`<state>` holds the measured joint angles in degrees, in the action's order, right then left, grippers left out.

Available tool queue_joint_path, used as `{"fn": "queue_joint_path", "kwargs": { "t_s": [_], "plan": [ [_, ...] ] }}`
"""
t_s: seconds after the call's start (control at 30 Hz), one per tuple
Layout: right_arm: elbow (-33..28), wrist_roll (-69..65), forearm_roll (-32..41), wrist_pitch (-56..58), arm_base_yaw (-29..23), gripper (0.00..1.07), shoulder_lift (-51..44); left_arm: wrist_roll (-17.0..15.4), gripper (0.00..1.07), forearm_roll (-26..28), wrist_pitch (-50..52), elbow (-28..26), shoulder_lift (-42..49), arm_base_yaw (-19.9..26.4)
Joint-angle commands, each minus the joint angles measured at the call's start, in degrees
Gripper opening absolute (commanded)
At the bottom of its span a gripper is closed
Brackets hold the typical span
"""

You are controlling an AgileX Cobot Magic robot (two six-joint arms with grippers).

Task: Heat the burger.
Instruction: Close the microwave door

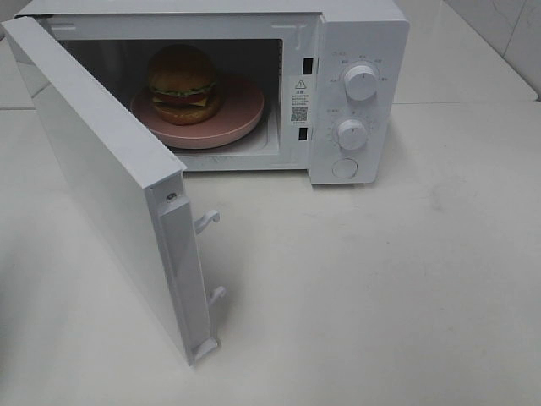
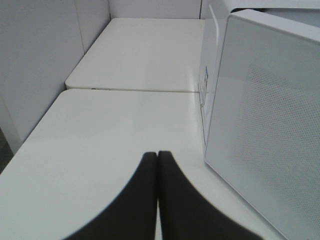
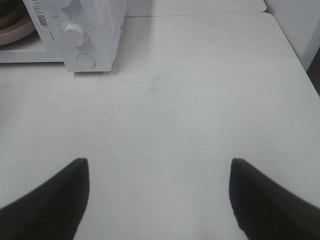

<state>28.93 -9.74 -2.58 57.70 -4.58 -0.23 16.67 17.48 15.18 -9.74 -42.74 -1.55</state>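
Observation:
The burger (image 1: pixel 183 83), with a golden-brown bun, lettuce and dark filling, sits on a pink plate (image 1: pixel 241 114) inside the white microwave (image 1: pixel 359 34). The microwave door (image 1: pixel 97 173) stands wide open, swung toward the front left. Neither gripper shows in the high view. In the left wrist view my left gripper (image 2: pixel 158 155) is shut, its dark fingers pressed together with nothing between them, beside the outer face of the door (image 2: pixel 270 125). My right gripper (image 3: pixel 159 167) is open and empty over bare table, with the microwave's control panel (image 3: pixel 82 35) ahead and the plate's edge (image 3: pixel 10 35) just visible.
Two dials (image 1: pixel 361 82) and a round button (image 1: pixel 344 167) sit on the microwave's panel. Two latch hooks (image 1: pixel 207 220) stick out of the door's edge. White table (image 1: pixel 380 288) spreads in front and to the right; a wall (image 2: pixel 35 55) bounds the left side.

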Motion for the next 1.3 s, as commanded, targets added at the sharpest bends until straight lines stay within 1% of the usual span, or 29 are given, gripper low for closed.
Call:
{"fn": "queue_joint_path", "kwargs": {
  "t_s": [0.03,0.07,0.17,0.23,0.3,0.33,0.37,0.4,0.43,0.47,0.5,0.53,0.57,0.6,0.63,0.67,0.7,0.77,0.8,0.83,0.87,0.9,0.93,0.97,1.0,1.03,1.1,1.23,1.3],
  "plan": [
    [-0.23,-0.17,-0.23,-0.63,0.17,0.76,-1.6,-0.06,0.0,-1.09,6.42,0.8,-3.95,-3.78],
    [-0.23,-0.17,-0.23,-0.63,0.17,0.76,-1.6,-0.06,0.0,-2.35,7.85,0.8,-6.99,-6.02],
    [-0.23,-0.17,-0.23,-0.63,0.17,0.76,-1.6,-0.06,0.0,-2.81,8.77,0.8,-8.71,-7.16],
    [-0.23,-0.17,-0.23,-0.63,0.17,0.76,-1.6,-0.06,0.0,-4.35,12.61,0.8,-15.18,-10.2],
    [-0.23,-0.17,-0.23,-0.63,0.17,0.76,-1.6,-0.11,0.0,-4.76,13.52,0.8,-16.9,-10.31],
    [-0.23,-0.17,-0.23,-0.63,0.17,0.75,-1.6,-1.78,0.0,-5.27,15.58,0.8,-19.82,-10.31],
    [-0.23,-0.17,-0.23,-0.63,0.17,0.75,-1.6,-1.78,0.0,-5.27,15.58,0.8,-19.82,-10.31],
    [-0.23,-0.17,-0.23,-0.63,0.17,0.75,-1.6,-5.67,0.0,-6.36,17.53,0.69,-22.06,-10.31],
    [-0.23,-0.17,-0.23,-0.63,0.17,0.75,-1.6,-5.67,0.0,-6.36,17.53,0.69,-22.06,-10.31],
    [-0.23,-0.17,-0.23,-0.63,0.17,0.75,-1.6,-7.85,0.0,-7.51,18.22,0.34,-23.15,-10.31],
    [-0.23,-0.17,-0.23,-0.63,0.17,0.75,-1.6,-11.46,0.0,-11.12,19.37,-0.23,-25.27,-10.31],
    [-0.23,-0.17,-0.23,-0.63,0.17,0.75,-1.6,-11.46,0.0,-11.12,19.37,-0.23,-25.27,-10.31],
    [-0.23,-0.17,-0.23,-0.63,0.17,0.75,-1.6,-13.12,0.0,-13.69,19.88,-0.57,-26.47,-10.31],
    [-0.23,-0.17,-0.23,-0.63,0.17,0.75,-1.6,-15.53,0.0,-18.91,20.57,-1.38,-28.65,-10.31],
    [-0.23,-0.17,-0.23,-0.63,0.17,0.75,-1.6,-15.53,0.0,-18.91,20.57,-1.38,-28.65,-10.31],
    [-0.23,-0.17,-0.23,-0.63,0.17,0.75,-1.6,-18.16,0.0,-23.09,21.43,-2.23,-31.11,-10.31],
    [-0.23,-0.17,-0.23,-0.63,0.17,0.75,-1.6,-18.16,0.0,-23.09,21.43,-2.23,-31.11,-10.31],
    [-0.23,-0.17,-0.23,-0.63,0.17,0.75,-1.6,-21.08,0.0,-26.53,25.55,-2.98,-34.09,-10.31],
    [-0.23,-0.17,-0.23,-0.63,0.17,0.75,-1.6,-21.08,0.0,-26.53,25.55,-2.98,-34.09,-10.31],
    [-0.23,-0.17,-0.23,-0.63,0.17,0.75,-1.6,-21.72,0.0,-27.5,26.87,-3.21,-35.01,-10.31],
    [-0.23,-0.17,-0.23,-0.63,0.17,0.75,-1.6,-22.86,0.0,-29.68,28.3,-3.95,-36.67,-10.31],
    [-0.23,-0.17,-0.23,-0.63,0.17,0.75,-1.6,-22.86,0.0,-29.68,28.3,-3.95,-36.67,-10.31],
    [-0.23,-0.17,-0.23,-0.63,0.17,0.75,-1.6,-23.89,0.0,-32.49,28.93,-4.98,-38.45,-10.31],
    [-0.23,-0.17,-0.23,-0.63,0.17,0.75,-1.6,-23.89,0.0,-32.49,28.93,-4.98,-38.45,-10.31],
    [-0.23,-0.17,-0.23,-0.63,0.17,0.75,-1.6,-24.47,0.0,-34.95,29.79,-6.19,-40.16,-10.31],
    [-0.23,-0.17,-0.23,-0.63,0.17,0.75,-1.6,-24.47,0.0,-34.95,29.79,-6.19,-40.16,-10.31],
    [-0.23,-0.17,-0.23,-0.63,0.17,0.75,-1.6,-26.64,0.0,-36.15,31.11,-7.85,-42.28,-10.31],
    [-0.23,-0.17,-0.23,-0.63,0.17,0.75,-1.6,-27.1,0.0,-36.61,32.72,-9.05,-44.29,-10.6],
    [-0.23,-0.17,-0.23,-0.63,0.17,0.75,-1.6,-27.1,0.0,-36.61,32.66,-10.08,-45.21,-11.52]
  ]
}}
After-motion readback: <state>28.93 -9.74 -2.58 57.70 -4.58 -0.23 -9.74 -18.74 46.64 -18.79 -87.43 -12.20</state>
